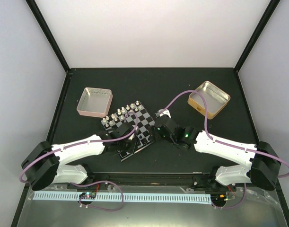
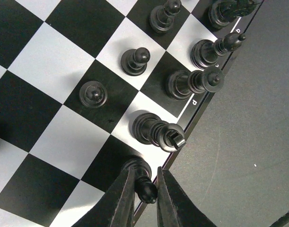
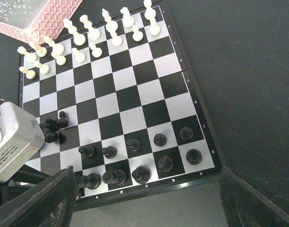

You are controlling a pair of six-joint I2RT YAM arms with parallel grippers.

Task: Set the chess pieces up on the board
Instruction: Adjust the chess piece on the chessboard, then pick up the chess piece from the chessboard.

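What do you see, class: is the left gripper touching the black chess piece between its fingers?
Touching. The left wrist view shows the left gripper with both fingers pressed against the sides of the black piece, no gap.

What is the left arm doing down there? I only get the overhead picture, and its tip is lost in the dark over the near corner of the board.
Observer: Its wrist camera shows the left end effector shut on a black piece standing in the edge row of the board.
Operator: And the other arm, is it carrying anything?
Observer: No. The right end effector is wide open with nothing in it.
Operator: Any pieces not in a row yet?
Observer: Yes, a small clump of black pieces sits bunched together mid-board, away from the two black rows.
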